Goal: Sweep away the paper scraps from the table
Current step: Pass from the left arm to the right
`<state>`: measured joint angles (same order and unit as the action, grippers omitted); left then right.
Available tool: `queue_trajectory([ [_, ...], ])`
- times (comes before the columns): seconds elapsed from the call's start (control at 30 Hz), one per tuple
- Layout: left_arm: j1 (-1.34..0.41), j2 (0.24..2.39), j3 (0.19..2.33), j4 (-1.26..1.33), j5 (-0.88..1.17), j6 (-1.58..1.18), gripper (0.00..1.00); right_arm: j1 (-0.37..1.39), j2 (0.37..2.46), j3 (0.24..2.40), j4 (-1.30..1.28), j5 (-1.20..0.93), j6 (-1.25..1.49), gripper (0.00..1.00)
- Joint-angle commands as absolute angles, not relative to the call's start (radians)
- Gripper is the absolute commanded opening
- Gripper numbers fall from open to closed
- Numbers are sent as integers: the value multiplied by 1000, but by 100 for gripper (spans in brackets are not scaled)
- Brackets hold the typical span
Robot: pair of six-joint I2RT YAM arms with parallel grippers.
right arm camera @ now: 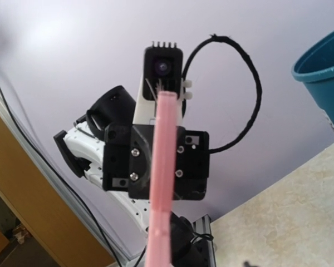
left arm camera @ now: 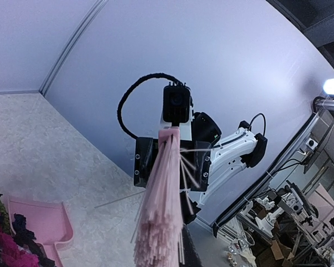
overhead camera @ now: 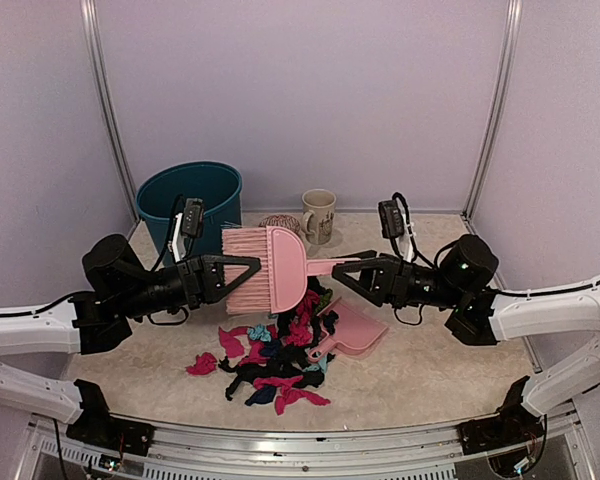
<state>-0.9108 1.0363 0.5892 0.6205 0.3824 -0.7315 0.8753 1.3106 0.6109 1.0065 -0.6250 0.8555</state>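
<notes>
1. The table (overhead camera: 430, 370), beige and mottled, fills the lower middle of the overhead view. The right wrist camera catches only a corner of it.
2. A teal bucket (overhead camera: 190, 200) stands at the far left of the table. The overhead view shows it whole, while the right wrist view shows just part of its rim.
3. A pink brush (overhead camera: 280, 265) hangs level in the air over the middle, bristles to the left and handle to the right. Only the overhead view shows its flat side, and both wrist views see it edge-on.
4. A pink dustpan (overhead camera: 352, 335) lies on the table right of centre, touching the scrap pile.
5. The left gripper (overhead camera: 248, 272) has its jaws pressed together on the bristle end. The right wrist view faces it head-on.
6. The right gripper (overhead camera: 342, 272) has its jaws spread either side of the handle. The left wrist view shows a gap on one side, but I cannot tell whether the pads touch.
7. A mug (overhead camera: 318, 213) stands at the far centre and is seen only from overhead.
8. The paper scraps (overhead camera: 275, 360) are heaped on the table beneath the brush and spread toward the near edge. One magenta piece lies apart on the left.
</notes>
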Motion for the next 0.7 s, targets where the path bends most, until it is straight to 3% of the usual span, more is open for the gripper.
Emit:
queue_trajectory([
  [0.0,-917,1023,583,651,370,-715,0,887,1334,639,1070,-614,884,52],
  [0.67,-919,1054,590,651,381,-705,0,890,1400,667,1154,-647,944,32],
])
